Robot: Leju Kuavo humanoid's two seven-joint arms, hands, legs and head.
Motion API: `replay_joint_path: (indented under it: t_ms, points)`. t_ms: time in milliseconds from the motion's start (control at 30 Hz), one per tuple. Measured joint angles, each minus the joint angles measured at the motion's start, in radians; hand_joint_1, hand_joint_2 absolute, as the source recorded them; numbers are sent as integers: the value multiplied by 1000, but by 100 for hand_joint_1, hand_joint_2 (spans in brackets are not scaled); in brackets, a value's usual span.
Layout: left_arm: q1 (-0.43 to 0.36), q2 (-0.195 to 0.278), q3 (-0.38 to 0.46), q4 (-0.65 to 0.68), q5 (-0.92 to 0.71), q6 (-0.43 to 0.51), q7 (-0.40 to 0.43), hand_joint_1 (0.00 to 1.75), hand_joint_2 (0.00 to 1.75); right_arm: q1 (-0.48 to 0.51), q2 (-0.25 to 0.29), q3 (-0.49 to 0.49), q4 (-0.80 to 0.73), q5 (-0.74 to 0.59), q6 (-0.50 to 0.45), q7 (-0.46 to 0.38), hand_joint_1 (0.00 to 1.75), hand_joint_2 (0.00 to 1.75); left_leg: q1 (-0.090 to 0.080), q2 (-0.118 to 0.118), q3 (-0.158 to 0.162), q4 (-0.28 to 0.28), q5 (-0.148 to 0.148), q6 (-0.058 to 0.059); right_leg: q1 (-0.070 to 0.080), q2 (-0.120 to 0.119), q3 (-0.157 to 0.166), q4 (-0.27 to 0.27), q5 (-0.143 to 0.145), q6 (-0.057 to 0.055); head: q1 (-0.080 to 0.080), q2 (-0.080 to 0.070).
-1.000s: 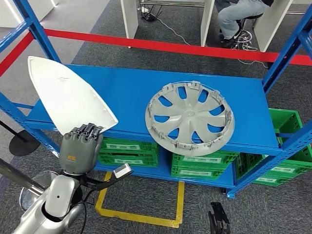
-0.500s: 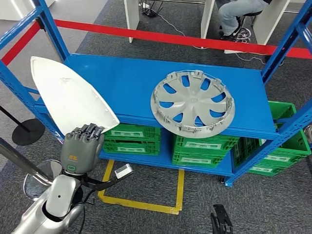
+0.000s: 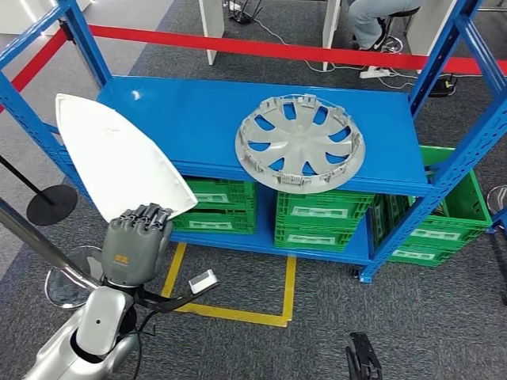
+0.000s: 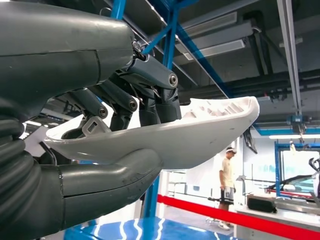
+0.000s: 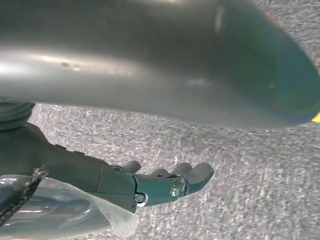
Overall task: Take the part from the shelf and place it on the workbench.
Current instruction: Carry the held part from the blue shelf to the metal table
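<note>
**Left hand has the white panel, clear of the shelf**

The left hand (image 3: pixel 132 247) is clamped on the blunt end of the white panel (image 3: pixel 113 165), fingers (image 4: pixel 151 100) over the top and thumb underneath. The panel is raised in front of the blue shelf (image 3: pixel 203 134), pointed end sticking out away from the hand. It looks like thin, stiff moulded plastic: probably light, a bit slick, likely to wobble held this far back. The right hand (image 5: pixel 166 182) hangs low, fingers loosely extended, holding nothing. A grey hubcap (image 3: pixel 299 142) sits on the shelf.

Silver arm, grey left hand (image 3: pixel 135 247) with dark fingers, apparently orange-marked.
</note>
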State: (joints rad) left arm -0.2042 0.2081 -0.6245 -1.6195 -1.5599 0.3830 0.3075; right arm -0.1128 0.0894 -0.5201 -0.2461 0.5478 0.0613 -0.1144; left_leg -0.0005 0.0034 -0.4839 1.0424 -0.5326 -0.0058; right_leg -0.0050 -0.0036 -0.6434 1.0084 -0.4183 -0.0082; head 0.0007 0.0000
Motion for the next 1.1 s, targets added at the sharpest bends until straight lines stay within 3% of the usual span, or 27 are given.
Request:
replay_joint_path:
  t_ms: [67, 133, 167, 200, 267, 300, 333, 367, 400, 433, 467, 500, 533, 567, 633, 667, 700, 767, 800, 833, 933, 1000, 1067, 1100]
  points:
    - [-2, -1, 0, -1, 0, 0, 0, 175, 175, 0, 0, 0, 0, -1, 0, -1, 0, 0, -6, 0, 35, -69, -13, 10, -1, -1, -5, -6, 21, 11, -1, 0]
    - [-3, -2, 0, -2, 0, 0, 0, 175, 175, 2, -2, 0, 0, -6, -1, -4, 0, 0, -7, 2, 21, -79, 9, 21, -4, 0, -10, -13, 33, 25, -4, 0]
    - [-3, -3, 0, -2, 0, 0, 0, 175, 175, 4, -4, 0, 0, -10, -2, -6, 0, 0, -6, 3, 10, -83, 23, 29, -4, 1, -19, -1, 12, 30, -4, 0]
    - [-3, -5, -1, -2, 0, 0, 0, 175, 175, 6, -6, -1, 0, -14, -3, -8, 0, 0, -3, 5, -4, -86, 38, 35, -5, 2, -33, 29, -29, 35, -2, 0]
    - [-1, -10, -1, -2, 0, 1, -1, 175, 175, 9, -10, -3, 0, -22, -5, -13, 0, 0, -3, 6, -39, -87, 67, 43, -6, 2, -70, 149, -140, 41, 1, 0]
    - [2, -12, -1, -2, 0, 2, -2, 175, 175, 9, -13, -6, 0, -26, -7, -17, 0, 0, -4, 6, -58, -85, 81, 43, -6, 2, -84, 218, -174, 44, 1, 0]
    - [5, -14, -1, -2, 0, 3, -4, 175, 175, 10, -17, -9, 0, -30, -8, -21, 0, 0, -4, 6, -77, -84, 95, 42, -6, 2, -87, 272, -182, 47, 1, 0]
    - [9, -17, -1, -2, 0, 4, -6, 175, 175, 12, -22, -13, 0, -34, -11, -24, 0, 0, -4, 7, -97, -82, 108, 40, -6, 2, -75, 298, -164, 48, 2, 0]
    - [14, -19, 0, -3, 0, 6, -9, 175, 175, 14, -28, -17, 0, -37, -15, -28, 0, 0, -4, 7, -115, -79, 120, 38, -7, 2, -45, 288, -132, 50, 2, 0]
    - [19, -22, 0, -4, 0, 9, -11, 175, 175, 16, -34, -21, -1, -40, -18, -31, 0, 0, -3, 7, -131, -74, 131, 34, -8, 2, 2, 243, -105, 50, 2, 0]
    - [24, -24, 1, -6, 0, 11, -13, 175, 175, 18, -39, -24, -1, -43, -21, -33, 0, 0, -4, 6, -145, -67, 139, 30, -8, 2, 71, 167, -98, 51, 3, 0]
    - [28, -26, 2, -10, 0, 14, -14, 175, 175, 19, -44, -29, -2, -45, -23, -36, 0, 0, -6, 7, -156, -58, 147, 25, -9, 4, 138, 81, -113, 49, 3, 0]
    - [31, -27, 4, -14, 0, 18, -14, 175, 175, 20, -47, -33, -3, -48, -24, -37, 0, 0, -8, 7, -163, -50, 154, 21, -9, 5, 184, 14, -135, 45, 4, 0]
    - [33, -28, 5, -18, 0, 21, -13, 175, 175, 23, -50, -38, -4, -51, -26, -39, 0, 0, -10, 7, -169, -44, 163, 17, -8, 6, 211, -30, -155, 40, 5, 0]
    - [41, -28, 6, -23, 0, 29, -13, 175, 175, 36, -51, -47, -4, -55, -29, -39, 0, 0, -8, 6, -176, -40, 174, 8, -7, 2, 201, -40, -156, 23, 5, 0]
    - [49, -28, 7, -25, 0, 31, -17, 175, 175, 44, -51, -52, -3, -56, -31, -39, 0, 0, -6, 5, -182, -30, 157, 2, -7, -1, 193, -38, -148, 14, 5, 0]
    - [58, -30, 8, -28, 0, 32, -23, 175, 175, 50, -51, -56, -3, -55, -33, -39, 0, 0, -4, 3, -189, -4, 120, -4, -8, -5, 182, -37, -138, 4, 3, 0]
    - [71, -34, 9, -33, 0, 33, -34, 175, 175, 54, -51, -64, -3, -54, -36, -40, 0, 0, 0, 2, -211, 91, 17, -13, -8, -7, 162, -36, -116, -6, -1, 0]
    - [74, -36, 9, -36, 0, 33, -36, 175, 175, 54, -51, -66, -3, -53, -36, -41, 0, 0, 1, 2, -220, 132, -18, -15, -8, -7, 156, -35, -109, -8, -2, 0]
    - [75, -37, 8, -37, 0, 33, -37, 175, 175, 53, -51, -67, -3, -53, -36, -42, 0, 0, 2, 2, -225, 157, -36, -16, -7, -7, 154, -34, -105, -8, -2, 0]
    - [76, -39, 7, -38, 0, 32, -37, 175, 175, 53, -51, -68, -3, -52, -36, -42, 0, 0, 2, 2, -229, 193, -51, -17, -6, -7, 144, -32, -99, -8, -2, 0]
    - [80, -46, 3, -44, 0, 29, -33, 175, 175, 49, -48, -70, -3, -48, -25, -49, 0, 0, -4, 0, -135, 137, -15, 4, 0, -7, 90, -18, -66, -7, -1, 0]
    - [83, -55, -3, -52, 0, 28, -30, 175, 175, 42, -42, -72, -4, -43, -12, -59, 0, 0, -13, -1, -1, -6, 14, 31, 6, -7, 38, -5, -30, 0, -1, 0]
    - [82, -58, -5, -54, 0, 28, -31, 175, 175, 38, -39, -72, -4, -42, -10, -61, 0, 0, -18, -1, 23, -49, 3, 38, 4, -7, 32, -5, -20, 6, -1, 0]
